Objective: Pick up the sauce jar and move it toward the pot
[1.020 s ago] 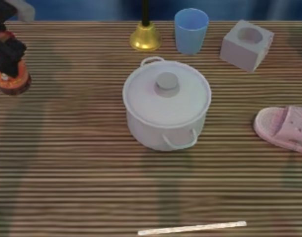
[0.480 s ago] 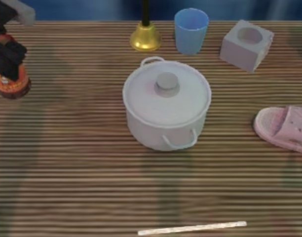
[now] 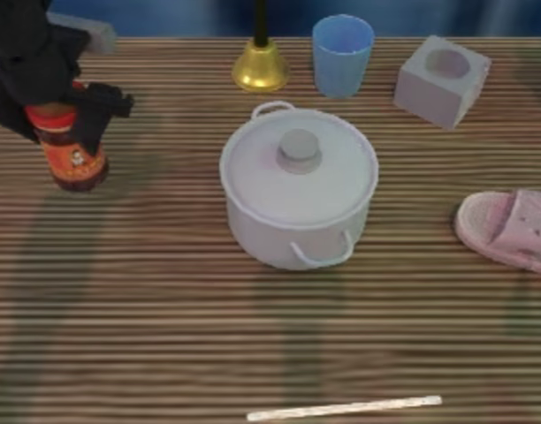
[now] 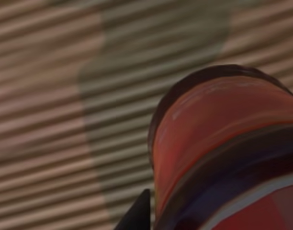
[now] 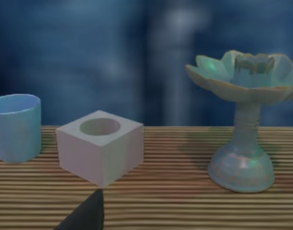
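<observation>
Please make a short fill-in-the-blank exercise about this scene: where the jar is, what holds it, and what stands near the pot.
1. The left pincer holds the sauce jar by its ____ end.
2. In the top view the sauce jar is to the ____ of the pot.
3. The light blue cup stands between the grey cube and the golden ____.
4. The pot's lid is ____.

Missing words: lid; left; bell; on

light: even, soft, moderately bright | shadows: faint broad grey patches on the bench (image 3: 164, 353), one below the pot (image 3: 298, 194) | glare: none | blur: backdrop beyond the bench smeared blue; sauce jar (image 4: 228, 153) soft-edged in left wrist view
</observation>
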`<act>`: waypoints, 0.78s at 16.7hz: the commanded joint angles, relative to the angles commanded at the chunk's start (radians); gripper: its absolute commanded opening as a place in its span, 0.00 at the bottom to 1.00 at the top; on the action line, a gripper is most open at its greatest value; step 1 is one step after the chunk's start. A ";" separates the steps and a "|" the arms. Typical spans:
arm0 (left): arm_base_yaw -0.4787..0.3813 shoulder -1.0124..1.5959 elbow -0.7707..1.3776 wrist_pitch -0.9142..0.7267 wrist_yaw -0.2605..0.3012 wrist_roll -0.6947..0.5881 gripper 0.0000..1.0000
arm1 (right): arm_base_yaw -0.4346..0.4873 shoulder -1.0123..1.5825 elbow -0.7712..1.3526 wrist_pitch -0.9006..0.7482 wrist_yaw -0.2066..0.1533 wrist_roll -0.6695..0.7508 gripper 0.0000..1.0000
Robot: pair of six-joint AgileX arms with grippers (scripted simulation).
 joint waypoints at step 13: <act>-0.145 -0.011 -0.114 0.115 -0.052 -0.453 0.00 | 0.000 0.000 0.000 0.000 0.000 0.000 1.00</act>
